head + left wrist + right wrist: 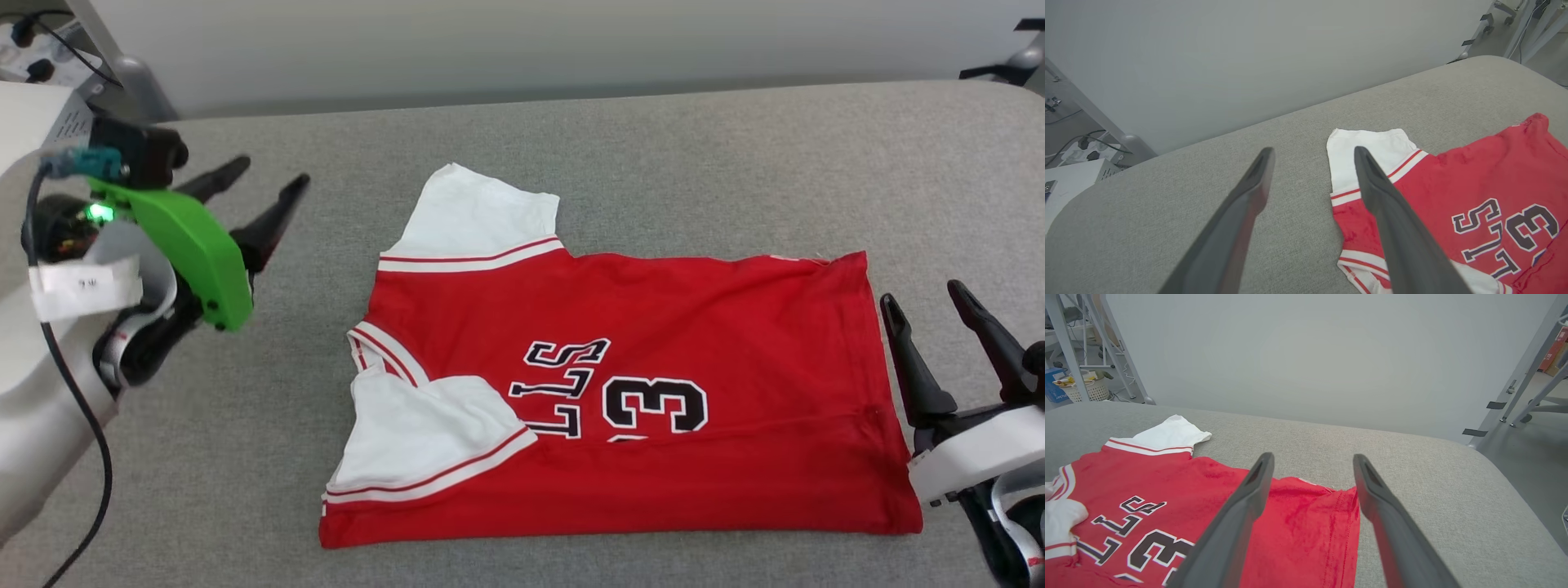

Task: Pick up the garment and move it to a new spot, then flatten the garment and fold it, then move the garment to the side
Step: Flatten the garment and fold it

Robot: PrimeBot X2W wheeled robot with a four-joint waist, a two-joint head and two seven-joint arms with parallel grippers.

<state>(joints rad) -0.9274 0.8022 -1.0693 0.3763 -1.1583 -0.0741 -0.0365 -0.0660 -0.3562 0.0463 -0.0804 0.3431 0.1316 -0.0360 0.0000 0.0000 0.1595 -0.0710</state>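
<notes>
1. The garment (pixel 653 327) is laid flat on the grey padded table (pixel 653 147), near its middle, with the collar toward the robot's left and the hem toward its right
2. The far white sleeve is spread out on the table; the near sleeve is folded over the chest, and the near edge of the red body is turned up over the lower part of the black lettering and the "3"
3. In the right wrist view a pale basket (pixel 1084 390) is seen on the floor beyond the table; something yellowish lies in it, too small to be made out
4. The right gripper (pixel 922 294) is held just beside the hem, fingers spread wide apart and pointing away from the robot; nothing is gripped between them
5. In its own wrist view the right gripper (pixel 1313 456) is seen over the hem corner of the garment (pixel 1167 477)
6. The left gripper (pixel 272 173), under a green housing (pixel 192 245), is held well apart from the collar, fingers spread and empty, angled toward the far sleeve, as its wrist view (pixel 1313 150) confirms
</notes>
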